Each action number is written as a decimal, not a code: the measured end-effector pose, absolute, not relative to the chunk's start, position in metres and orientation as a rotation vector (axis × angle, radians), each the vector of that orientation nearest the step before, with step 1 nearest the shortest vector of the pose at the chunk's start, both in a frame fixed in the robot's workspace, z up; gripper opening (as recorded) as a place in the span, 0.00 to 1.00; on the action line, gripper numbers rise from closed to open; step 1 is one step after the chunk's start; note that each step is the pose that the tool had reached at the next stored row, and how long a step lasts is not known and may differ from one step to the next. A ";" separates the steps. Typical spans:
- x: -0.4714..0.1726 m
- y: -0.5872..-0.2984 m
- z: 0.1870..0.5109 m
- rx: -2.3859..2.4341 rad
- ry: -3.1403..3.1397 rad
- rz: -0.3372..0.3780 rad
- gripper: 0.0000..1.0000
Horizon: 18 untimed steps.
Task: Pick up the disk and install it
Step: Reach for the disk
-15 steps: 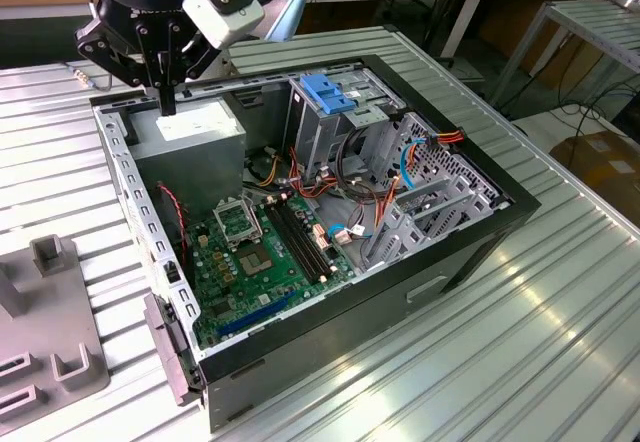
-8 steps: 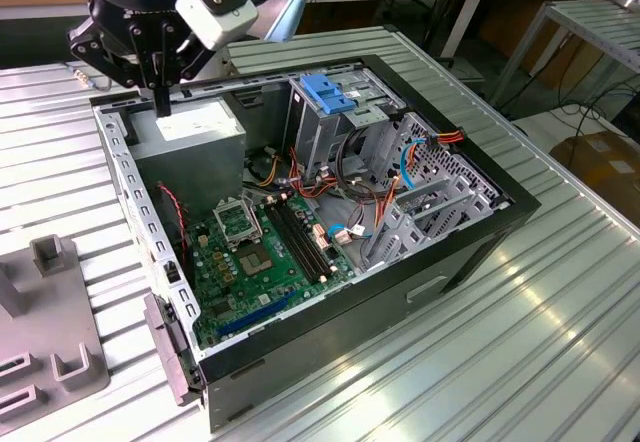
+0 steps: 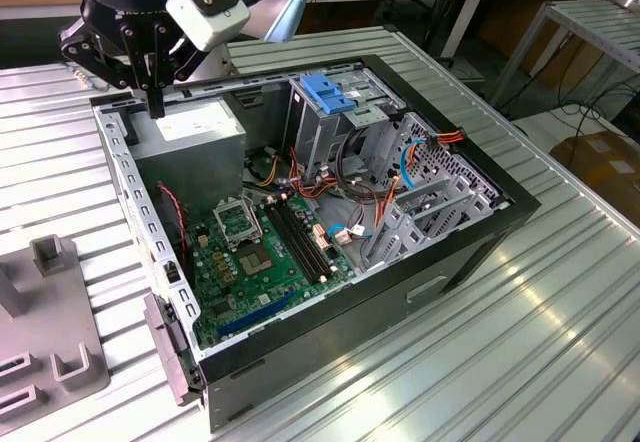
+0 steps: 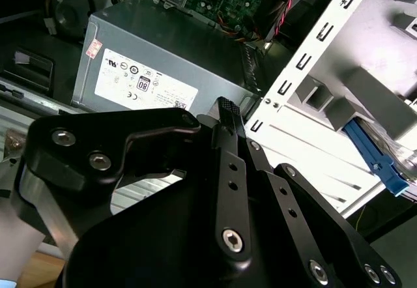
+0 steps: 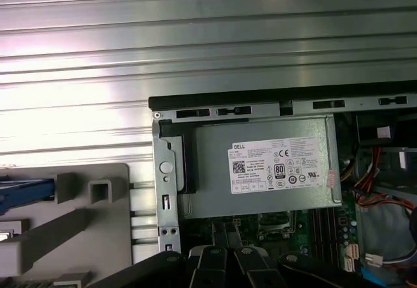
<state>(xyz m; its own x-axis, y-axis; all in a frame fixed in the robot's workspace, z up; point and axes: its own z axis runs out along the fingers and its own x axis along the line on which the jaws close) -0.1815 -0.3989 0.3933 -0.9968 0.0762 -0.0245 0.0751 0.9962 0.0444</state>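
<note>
My gripper (image 3: pixel 155 102) hangs over the open computer case (image 3: pixel 440 292), above the corner by the grey power supply (image 3: pixel 195 132). Its black fingers look pressed together with nothing between them in both wrist views (image 4: pixel 226 109) (image 5: pixel 226 230). Of the disk, a blue plastic rail shows in both wrist views (image 4: pixel 379 164) (image 5: pixel 23 193), resting on the grey fixture (image 5: pixel 98 216) beside the case; its body is cut off by the frame edge. The gripper is well apart from the disk.
Inside the case are a green motherboard (image 3: pixel 260 252), loose coloured cables (image 3: pixel 360 187) and a tall metal drive cage with a blue latch (image 3: pixel 325 92). The case and the grey fixture (image 3: pixel 50 352) stand on a ribbed metal table (image 3: pixel 520 342).
</note>
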 end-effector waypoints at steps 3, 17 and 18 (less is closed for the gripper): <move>-0.183 -0.399 0.393 0.118 3.113 0.068 0.10; -0.193 -0.399 0.393 0.118 3.112 0.068 0.10; -0.193 -0.399 0.393 0.118 3.112 0.068 0.10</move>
